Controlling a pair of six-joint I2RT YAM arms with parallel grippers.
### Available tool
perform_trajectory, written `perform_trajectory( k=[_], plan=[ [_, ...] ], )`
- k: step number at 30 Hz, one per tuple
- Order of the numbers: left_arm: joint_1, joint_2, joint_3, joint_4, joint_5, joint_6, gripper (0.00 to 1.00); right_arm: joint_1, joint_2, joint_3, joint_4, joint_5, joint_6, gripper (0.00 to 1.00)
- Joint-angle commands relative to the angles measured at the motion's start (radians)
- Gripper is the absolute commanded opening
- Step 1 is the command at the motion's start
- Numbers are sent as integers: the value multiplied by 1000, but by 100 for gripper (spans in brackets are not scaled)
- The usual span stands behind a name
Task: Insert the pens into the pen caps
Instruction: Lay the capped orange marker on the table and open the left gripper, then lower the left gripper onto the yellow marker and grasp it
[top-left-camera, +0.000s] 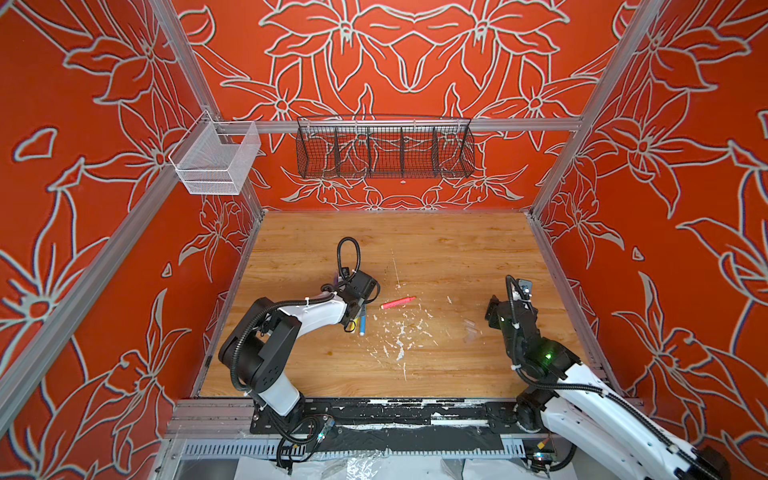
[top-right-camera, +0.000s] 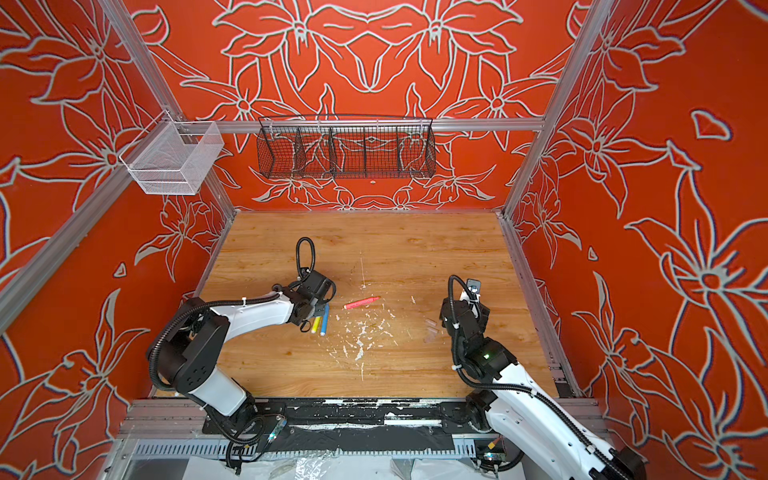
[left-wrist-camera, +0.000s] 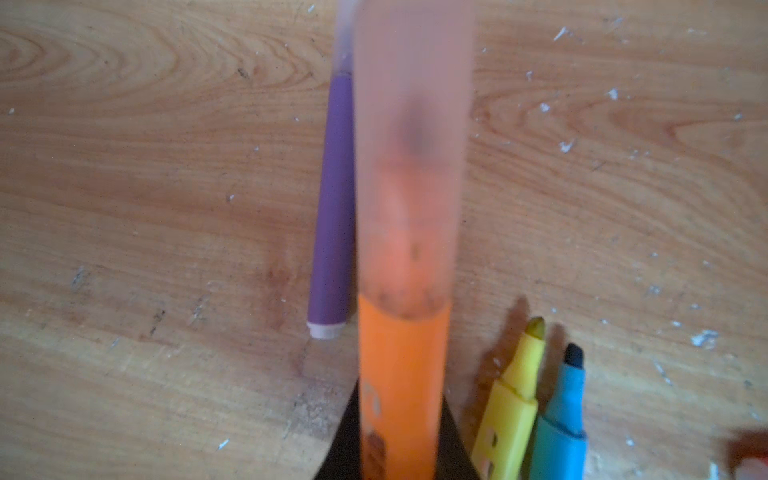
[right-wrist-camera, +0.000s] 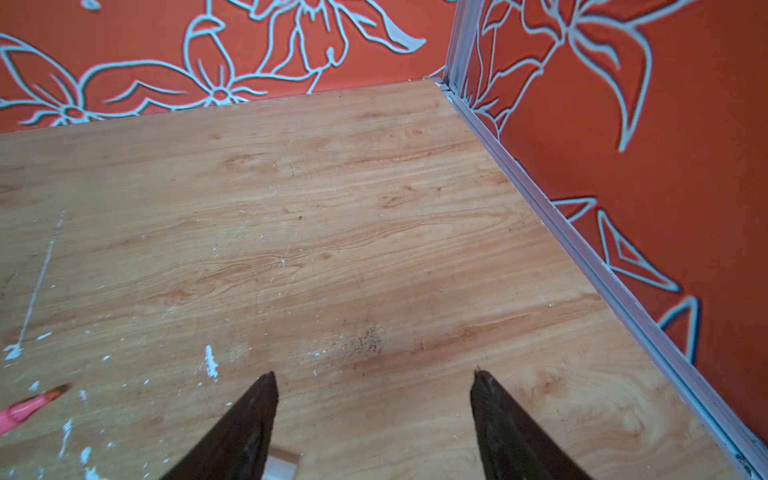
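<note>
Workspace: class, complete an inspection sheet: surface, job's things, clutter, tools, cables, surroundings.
Surface: wooden tabletop, white paint flecks.
Job's things: orange marker pen wearing clear cap; purple pen, yellow pen, blue pen, pink-red pen lying flat; clear plastic caps near right arm.
Clutter: nothing seen.
Tools: left tool shut on orange marker pen; right tool open, empty.
Cables: black corrugated conduit looped above left wrist.
Surroundings: black wire basket, white mesh basket, orange floral walls.

Left arm (top-left-camera: 309, 312), right arm (top-left-camera: 602, 419) — same build: glossy white link shells, matte black joint housings. Black corrugated hose (top-left-camera: 348, 239) runs outside each arm, loops at the wrist, pinned by white cable ties (top-left-camera: 306, 299). Green light (top-left-camera: 548, 356) on a right-arm joint. Right gripper (right-wrist-camera: 372, 374) — jaws dark, wedge-shaped, pointed.
</note>
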Motion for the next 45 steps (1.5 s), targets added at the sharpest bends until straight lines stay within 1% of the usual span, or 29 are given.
perform_trajectory(
  k=[1, 9, 14, 19, 22, 28, 31, 33, 34, 37, 40, 45],
  plan=[
    [15, -13, -16, 10, 20, 8, 12, -58, 43, -27, 85, -88, 34, 74],
    [25, -10, -19, 38, 76, 35, 22, -64, 84, -19, 92, -112, 40, 73],
    [26, -14, -19, 43, 85, 44, 28, -64, 93, -17, 93, -115, 41, 72],
    [26, -40, -17, 34, 83, 52, 29, -64, 105, -14, 95, -116, 41, 72],
    [25, -96, -14, -4, 83, 66, 30, -65, 111, -11, 95, -116, 42, 72],
    [-7, -290, -51, -67, 100, 89, 33, -65, 132, -4, 92, -114, 47, 72],
    [-32, -376, -96, -35, 174, 102, 37, -64, 148, 4, 88, -114, 50, 71],
    [-41, -408, -120, -3, 249, 107, 37, -65, 159, 10, 85, -116, 52, 71],
    [-49, -414, -129, 7, 267, 107, 37, -64, 164, 11, 83, -115, 52, 71],
    [-83, -401, -141, 25, 277, 103, 37, -64, 173, 17, 80, -116, 55, 71],
    [-107, -344, -130, 26, 272, 107, 34, -64, 173, 17, 78, -118, 56, 70],
    [-129, -245, -104, -10, 171, 75, 32, -64, 174, 17, 78, -118, 56, 71]
  ],
)
